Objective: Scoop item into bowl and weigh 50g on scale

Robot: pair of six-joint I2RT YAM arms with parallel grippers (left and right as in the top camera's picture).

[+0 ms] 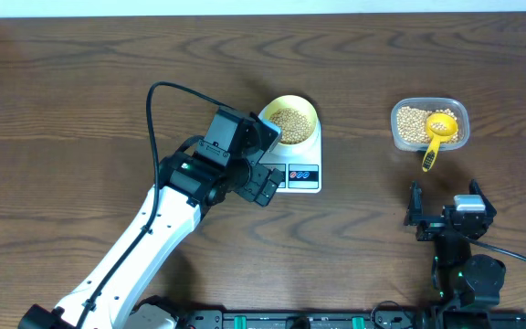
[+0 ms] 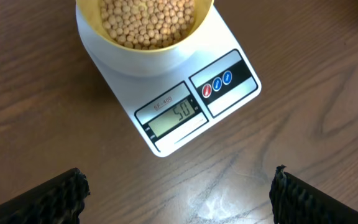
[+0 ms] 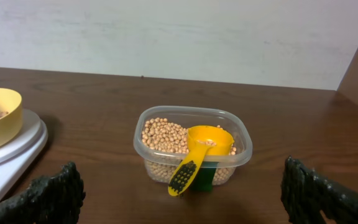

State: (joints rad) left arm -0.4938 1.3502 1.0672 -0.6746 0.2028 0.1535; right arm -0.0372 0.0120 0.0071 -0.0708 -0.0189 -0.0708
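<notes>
The beans [image 2: 148, 22] are sitting heaped in the pale yellow bowl [image 2: 166, 48], small, round and tan, filling it only partway. The bowl is standing on the round platform of the white scale [image 2: 232, 99], and the little display [image 2: 174, 115] appears to be showing 50, with three round buttons just beside it. The scale is resting on the dark wooden table [image 1: 62, 91], near the middle.

The left gripper [image 2: 179, 190] is hovering just in front of the scale, its jaws spread wide and holding nothing.

Well apart, on the right, more beans are lying in a clear plastic container [image 3: 241, 155]. A bright yellow scoop [image 3: 201, 149] is lying in it, its handle hanging over the near rim and a few beans showing in its cup. The right gripper [image 1: 446, 208] is waiting near that container, jaws wide apart, empty too.
</notes>
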